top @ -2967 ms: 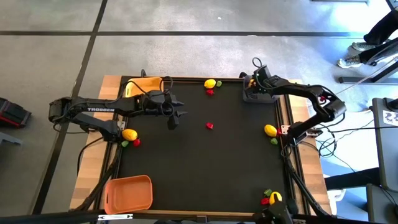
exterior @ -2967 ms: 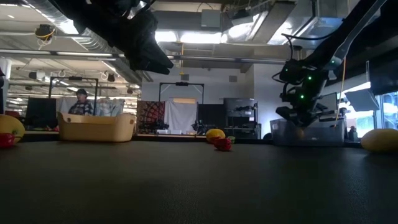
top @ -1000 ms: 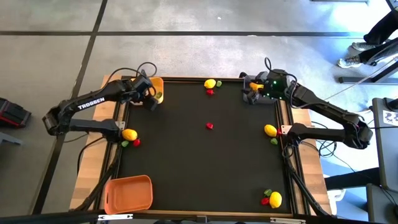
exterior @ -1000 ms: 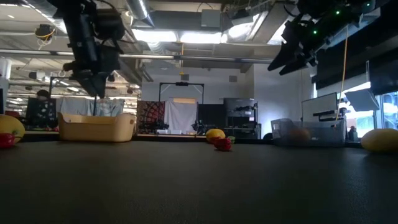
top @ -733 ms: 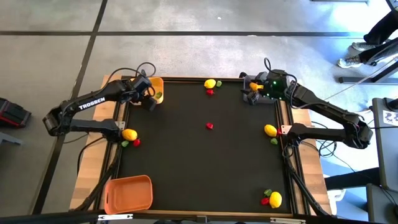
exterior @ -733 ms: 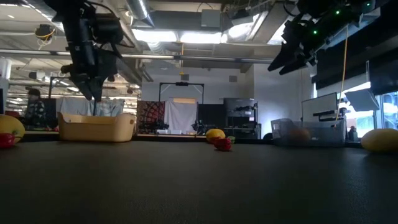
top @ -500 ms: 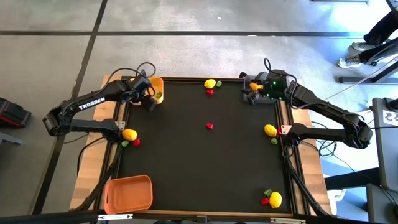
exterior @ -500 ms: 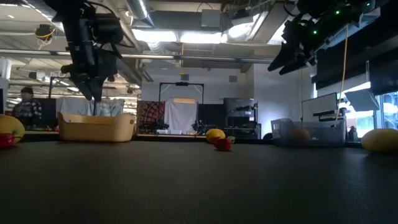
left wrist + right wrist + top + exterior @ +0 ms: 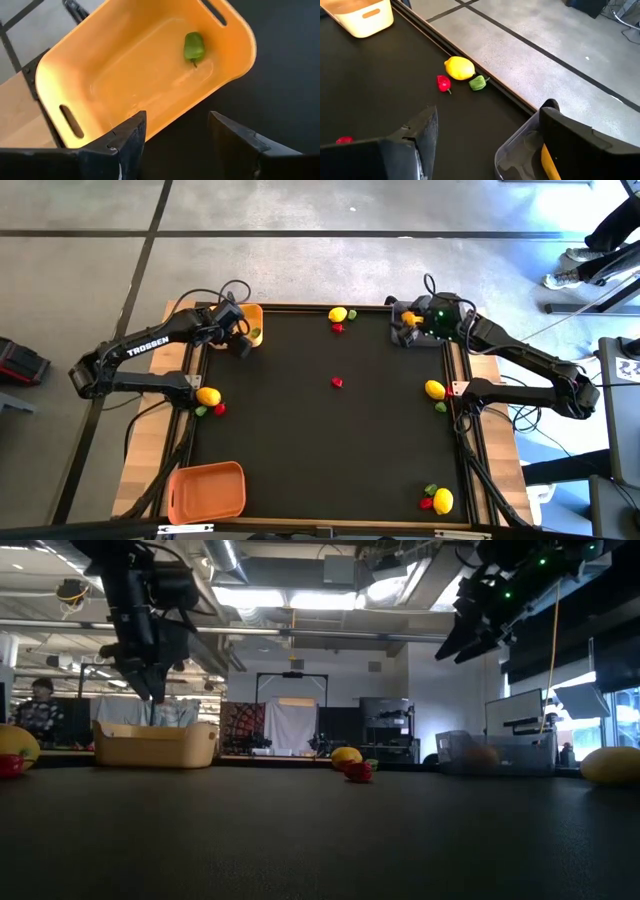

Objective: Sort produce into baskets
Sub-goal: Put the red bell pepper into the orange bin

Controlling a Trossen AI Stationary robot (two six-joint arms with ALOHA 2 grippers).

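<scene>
The yellow basket (image 9: 247,313) stands at the table's far left corner with one green piece (image 9: 194,46) lying on its floor. My left gripper (image 9: 177,145) hangs open and empty above the basket's near right rim. The dark grey basket (image 9: 517,150) stands at the far right corner and holds a yellow lemon (image 9: 407,318). My right gripper (image 9: 490,135) hovers open and empty above it. The orange basket (image 9: 206,490) rests at the near left corner.
Loose produce lies on the black mat: a lemon, red and green piece at the far edge (image 9: 460,68), a red piece at the centre (image 9: 337,382), and lemon clusters at the left edge (image 9: 208,396), right edge (image 9: 435,390) and near right corner (image 9: 441,500).
</scene>
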